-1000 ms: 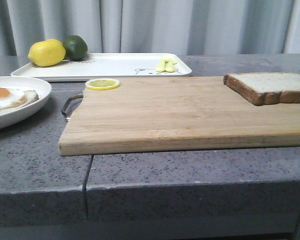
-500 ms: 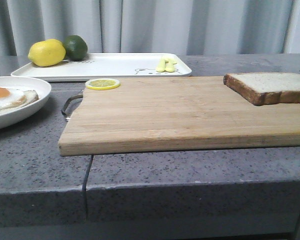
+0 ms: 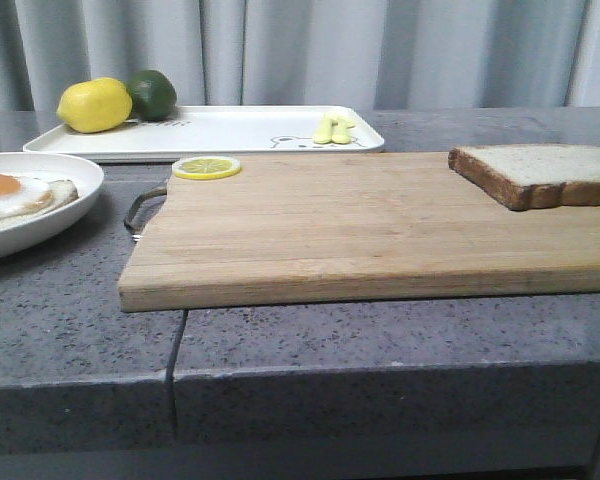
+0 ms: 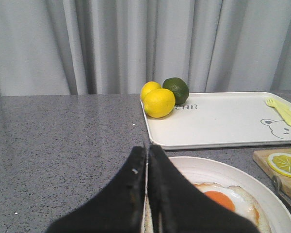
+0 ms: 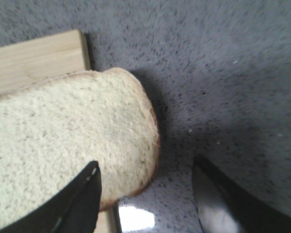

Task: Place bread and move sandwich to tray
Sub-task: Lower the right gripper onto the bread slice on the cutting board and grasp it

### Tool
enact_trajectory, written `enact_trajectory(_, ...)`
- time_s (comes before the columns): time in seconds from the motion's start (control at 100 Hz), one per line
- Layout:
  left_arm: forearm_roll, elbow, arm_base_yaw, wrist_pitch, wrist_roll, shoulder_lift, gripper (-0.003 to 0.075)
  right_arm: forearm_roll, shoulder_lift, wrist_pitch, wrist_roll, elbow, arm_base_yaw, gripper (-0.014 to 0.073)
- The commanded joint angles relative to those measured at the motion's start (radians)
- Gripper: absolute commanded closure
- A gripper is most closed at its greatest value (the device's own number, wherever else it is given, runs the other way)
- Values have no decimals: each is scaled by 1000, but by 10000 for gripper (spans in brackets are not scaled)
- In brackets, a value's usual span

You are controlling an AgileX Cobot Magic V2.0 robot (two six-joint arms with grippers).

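Observation:
The bread (image 3: 550,170) lies on the right end of the wooden cutting board (image 3: 360,220). In the right wrist view my right gripper (image 5: 145,194) is open just above the bread (image 5: 63,155); one finger is over the slice and the other over the counter, with the slice's corner between them. The sandwich (image 3: 5,190) is an uncovered fried egg on a bread slice on the white plate (image 3: 70,175) at the left. My left gripper (image 4: 146,150) is shut above the plate's (image 4: 208,167) near rim, beside the egg (image 4: 218,199). The white tray (image 3: 230,130) lies at the back. Neither gripper shows in the front view.
A lemon (image 3: 93,105) and a lime (image 3: 153,93) sit on the tray's left end, and a small yellow fork (image 3: 332,129) on its right end. A lemon slice (image 3: 206,168) lies on the board's back left corner. Grey curtains hang behind the counter.

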Motion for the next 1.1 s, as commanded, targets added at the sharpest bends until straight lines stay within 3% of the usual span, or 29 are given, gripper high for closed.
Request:
enact_trajectory(0.0, -7, -38, 1, -78, -6, 14, 740, 89, 58, 17, -66, -74, -28, 162)
enact_trajectory(0.39, -7, -38, 1, -87, -6, 14, 740, 645, 230, 136, -442, -124, -226, 162)
enact_trajectory(0.66, -7, -38, 1, -92, -6, 14, 740, 758, 295, 170, -524, -124, -240, 176)
enact_trajectory(0.8, -7, -38, 1, -95, -6, 14, 740, 767, 304, 179, -526, -124, -240, 319)
enact_trajectory(0.99, -7, -38, 1, -95, -6, 14, 740, 767, 304, 193, -526, -124, -240, 673)
enact_trajectory(1.09, -8, -38, 1, -95, -6, 14, 740, 770, 304, 206, -526, -124, -240, 659)
